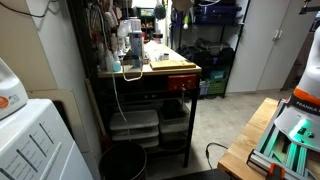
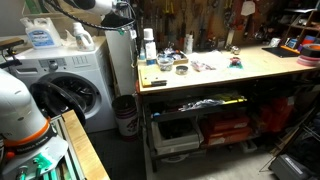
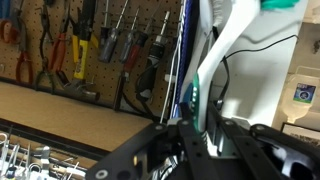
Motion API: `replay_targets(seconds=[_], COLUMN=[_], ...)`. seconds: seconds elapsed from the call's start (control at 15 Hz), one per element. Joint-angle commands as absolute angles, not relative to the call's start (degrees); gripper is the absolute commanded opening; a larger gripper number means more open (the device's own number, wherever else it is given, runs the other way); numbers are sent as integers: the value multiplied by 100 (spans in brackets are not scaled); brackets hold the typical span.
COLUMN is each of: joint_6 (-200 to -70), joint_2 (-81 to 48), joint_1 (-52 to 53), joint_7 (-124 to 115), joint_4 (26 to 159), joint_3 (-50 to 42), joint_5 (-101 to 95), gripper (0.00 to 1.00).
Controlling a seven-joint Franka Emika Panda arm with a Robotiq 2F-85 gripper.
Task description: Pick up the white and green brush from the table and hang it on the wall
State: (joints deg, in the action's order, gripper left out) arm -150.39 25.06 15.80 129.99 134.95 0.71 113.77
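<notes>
In the wrist view my gripper (image 3: 195, 130) is shut on the white and green brush (image 3: 222, 50). Its white handle with a green stripe rises from between the fingers toward the top right, where a green part shows at the edge. The brush is held off the table, close to the pegboard wall (image 3: 90, 45). In an exterior view the gripper (image 2: 123, 17) hangs to the left of the workbench. In an exterior view it shows higher than the bench top (image 1: 130, 45), and the brush is too small to make out there.
Pliers and screwdrivers hang on the pegboard. The wooden workbench (image 2: 230, 68) carries bottles (image 2: 148, 45) and small items. A washing machine (image 2: 70, 85) and a black bin (image 2: 125, 115) stand beside the bench. A white panel (image 3: 270, 75) is right of the brush.
</notes>
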Motion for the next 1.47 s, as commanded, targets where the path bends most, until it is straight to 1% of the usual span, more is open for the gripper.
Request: replay_targets(seconds=[0.0, 0.33, 0.93, 1.4], joint_6=[-15139, -15257, -16059, -16043], joint_2=[2289, 2024, 1472, 1265], joint_1=[1607, 1573, 1599, 1634], joint_7=[12988, 12975, 12356, 11927], joint_4=[13213, 12853, 12214, 12045], joint_3=[179, 325, 390, 458], joint_5=[11451, 11517, 11605, 11273], gripper=[5, 5, 5, 5])
